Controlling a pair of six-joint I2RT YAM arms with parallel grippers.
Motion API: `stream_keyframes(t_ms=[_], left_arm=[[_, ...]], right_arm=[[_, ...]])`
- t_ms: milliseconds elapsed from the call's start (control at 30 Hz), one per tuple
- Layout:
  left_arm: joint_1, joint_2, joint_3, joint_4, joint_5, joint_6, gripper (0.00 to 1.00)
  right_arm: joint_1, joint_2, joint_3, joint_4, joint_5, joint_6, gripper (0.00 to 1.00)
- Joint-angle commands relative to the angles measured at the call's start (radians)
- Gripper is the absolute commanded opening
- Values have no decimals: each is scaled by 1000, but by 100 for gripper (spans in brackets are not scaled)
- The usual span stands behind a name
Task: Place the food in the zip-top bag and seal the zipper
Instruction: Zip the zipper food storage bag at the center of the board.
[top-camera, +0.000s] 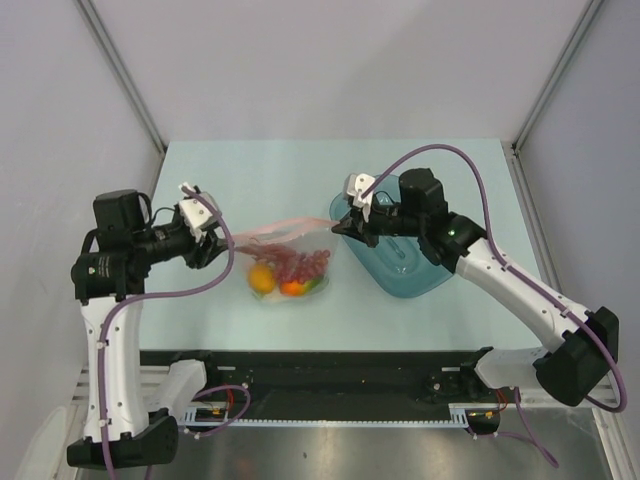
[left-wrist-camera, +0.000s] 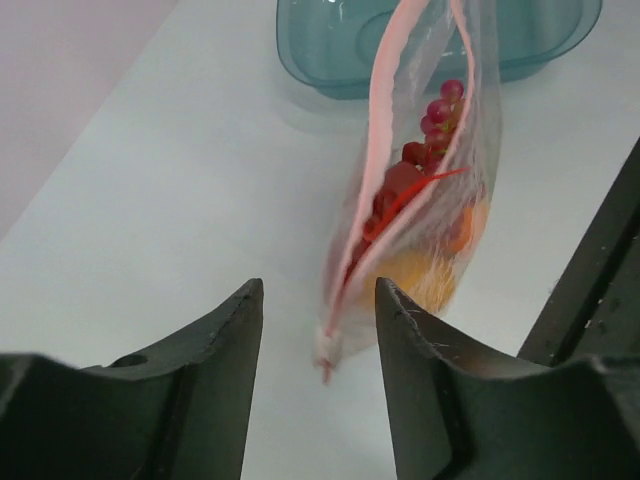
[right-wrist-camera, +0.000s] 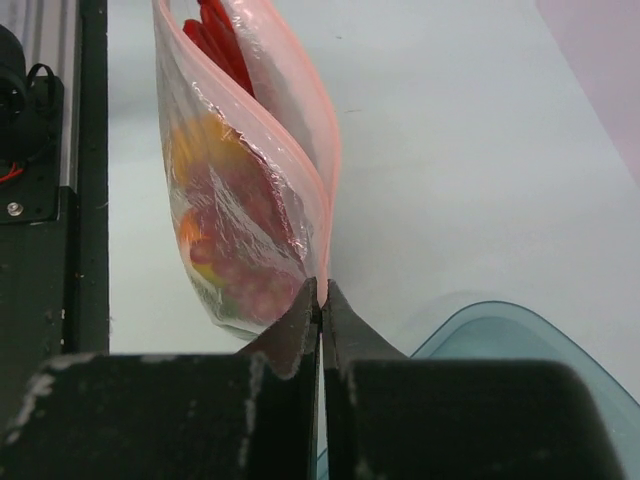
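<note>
My right pincer (right-wrist-camera: 321, 290) clenches the zipper (right-wrist-camera: 326, 170); my left pincer (left-wrist-camera: 315, 292) gapes, the zip-top bag (left-wrist-camera: 440, 210) stretching toward three o'clock. Closing askew could miss the slider (left-wrist-camera: 325, 348), leaving it unsealed.

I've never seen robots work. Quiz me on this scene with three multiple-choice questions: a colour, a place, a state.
1. The bowl is: A yellow, B blue-green, C black.
2. The food lies: A in the bowl, B some in each, C in the bag.
3. The left tool is: A open, B shut on the bag, C shut on the bowl.
Answers: 1 B: see-through blue-green wall. 2 C: it shows through the clear plastic. 3 A: its fingers stand apart.
</note>
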Motion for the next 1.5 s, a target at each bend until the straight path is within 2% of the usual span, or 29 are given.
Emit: stream_keyframes(t_ms=[0, 167, 233, 367, 500, 567, 700, 867, 900, 1000, 1067, 1100, 1133, 1233, 1267, 1300, 1333, 1367, 1433, 1467], left_arm=[[-6, -14, 69, 45, 88, -80, 56], [-6, 32, 97, -45, 96, -15, 64], [-19, 38, 109, -65, 102, -18, 64], [-133, 40, 102, -154, 28, 31, 64], [-133, 6, 36, -281, 37, 112, 66], [-133, -65, -50, -324, 31, 209, 69], [-132, -152, -203, -318, -13, 266, 74], [-132, -178, -277, -369, -4, 353, 79], [-132, -185, -286, -375, 5, 393, 83], [-132, -224, -303, -373, 78, 442, 85], [-132, -256, -316, -306, 123, 379, 86], [-132, -270, -340, -172, 137, 220, 86], [-132, -294, -360, -89, 146, 138, 85], [-133, -304, -423, 94, 253, -60, 81], [-135, -304, -438, 134, 269, -100, 74], [-136, -304, -472, 198, 272, -222, 69], [-136, -304, -490, 299, 266, -276, 62], [-136, -302, -506, 344, 261, -315, 48], [-136, -302, -536, 418, 248, -364, 33], [-136, -301, -544, 442, 232, -381, 18]], right_arm=[[16, -18, 44, 7, -36, -7, 0], [20, -29, 46, 13, -33, -3, 0], [28, -33, 46, 22, -32, 2, 0], [45, -32, 46, 19, -21, 9, 0], [52, -39, 46, 30, 16, 43, 0], [42, -41, 47, 45, 29, 123, 0], [36, -26, 62, 54, 95, 275, 0], [25, -10, 99, 39, 183, 484, 0], [22, -6, 116, 30, 194, 512, 0], [0, 2, 142, 2, 194, 591, 0], [-7, 5, 147, -13, 174, 611, 0], [-6, 4, 148, -16, 172, 615, 0], [-6, 2, 147, -19, 169, 620, 0], [-6, 2, 147, -22, 151, 623, 0], [-7, 0, 147, -24, 139, 618, 0], [-7, 0, 147, -26, 135, 617, 0], [-9, 0, 147, -27, 132, 618, 0], [-10, -1, 147, -30, 119, 618, 0], [-15, -3, 148, -33, 114, 615, 0], [-17, -9, 147, -33, 103, 611, 0]])
